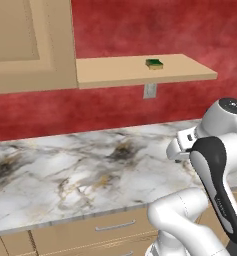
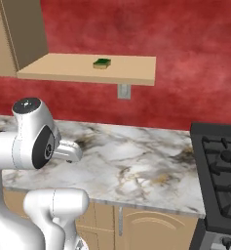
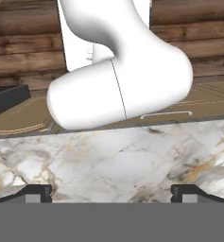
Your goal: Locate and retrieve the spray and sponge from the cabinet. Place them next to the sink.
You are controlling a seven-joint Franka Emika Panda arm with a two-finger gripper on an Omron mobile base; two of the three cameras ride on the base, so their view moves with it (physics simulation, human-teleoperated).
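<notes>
The sponge [image 1: 154, 63] [image 2: 102, 63], a small green-over-yellow pad, lies flat on the tan shelf board [image 1: 140, 74] [image 2: 87, 68] that juts out beside the cabinet [image 1: 30, 45] [image 2: 22, 29]. The spray and the sink are out of view. My gripper [image 3: 111, 194] is open: its two dark fingertips [image 3: 35, 193] stand far apart with nothing between them, just above the marble counter [image 3: 108, 165]. It hangs well below the shelf, and the arm is folded close to the base.
The marble counter [image 1: 80, 170] [image 2: 136, 166] runs under the shelf. A black stove [image 2: 219, 166] stands at its right end. A wall outlet [image 1: 150, 90] [image 2: 124, 91] sits below the shelf. Drawer fronts with metal handles [image 1: 110, 227] line the counter's front.
</notes>
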